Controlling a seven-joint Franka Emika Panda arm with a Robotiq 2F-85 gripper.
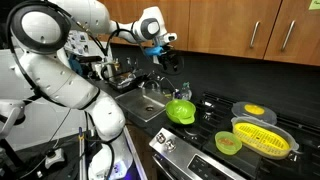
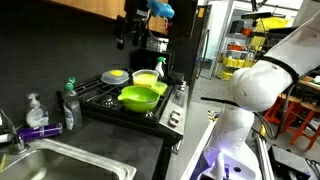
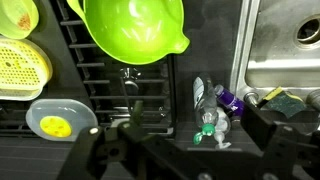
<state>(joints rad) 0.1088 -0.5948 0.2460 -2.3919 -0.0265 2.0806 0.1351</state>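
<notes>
Wrist view, looking down: the gripper (image 3: 185, 150) hangs with its jaws spread wide and nothing between them, one finger (image 3: 95, 152) showing at each lower corner. The clear bottle (image 3: 208, 112) with a green cap stands on the dark counter (image 3: 200, 60). In this view it falls between the jaws but lies well beneath them, untouched. A purple bottle (image 3: 228, 100), holding purple liquid, lies just beside it, toward the sink (image 3: 285, 45). On the stove (image 3: 110, 90) sit a green bowl (image 3: 130, 28) with a pouring lip, a yellow colander (image 3: 20, 65) and a clear lid with a yellow centre (image 3: 57, 127). In an exterior view the gripper (image 1: 165, 60) is seen high above the counter, between sink (image 1: 145, 105) and green bowl (image 1: 181, 110). In an exterior view the clear bottle (image 2: 70, 105) stands upright, near the purple bottle (image 2: 37, 112) and beside the stove (image 2: 100, 100). A small green vessel (image 1: 228, 143), possibly a cup, sits at the stove's front edge. Count: several bottles, one bowl, one colander, one lid, one small vessel.
</notes>
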